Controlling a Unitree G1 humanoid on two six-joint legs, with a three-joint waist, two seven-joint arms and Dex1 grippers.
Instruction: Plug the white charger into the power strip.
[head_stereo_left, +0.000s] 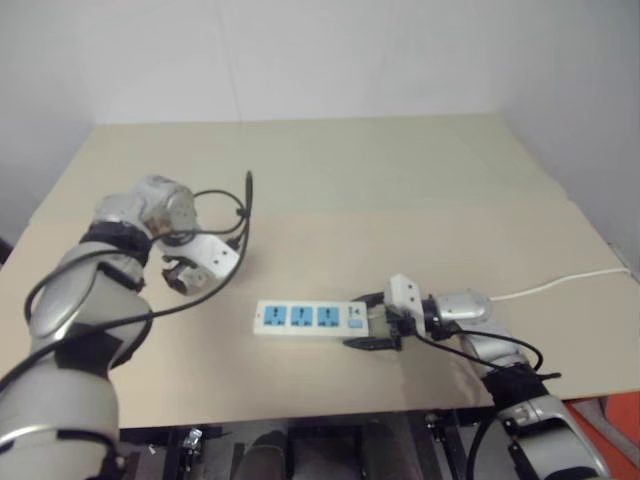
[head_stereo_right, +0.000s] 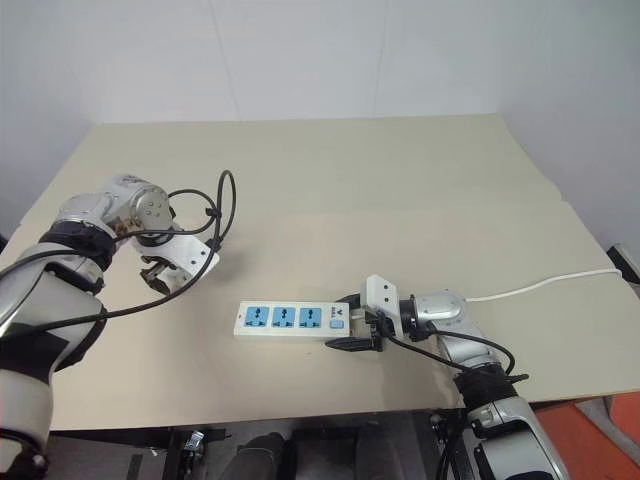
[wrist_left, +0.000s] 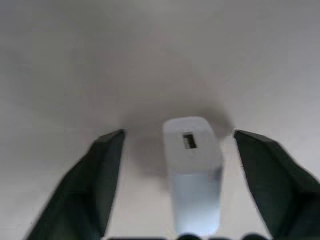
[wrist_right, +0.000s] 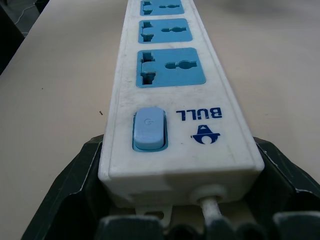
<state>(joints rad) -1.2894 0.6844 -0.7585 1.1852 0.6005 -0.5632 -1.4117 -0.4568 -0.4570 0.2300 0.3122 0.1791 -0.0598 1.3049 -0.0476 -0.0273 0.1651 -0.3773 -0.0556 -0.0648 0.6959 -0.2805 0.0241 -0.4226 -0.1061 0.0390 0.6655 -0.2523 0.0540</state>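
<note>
Left claw points down over the counter, fingers apart either side of the charger, not touching it. Right of it, the strip lies flat, its switch end clamped by the right claw. Beige counter; white walls behind.

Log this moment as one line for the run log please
left gripper: open, straddling white charger, not gripping | right gripper: shut on power strip switch end | sockets: unoccupied | step: grasp charger

Pale beige worktop with a faint seam across, standing against a plain white wall.
</note>
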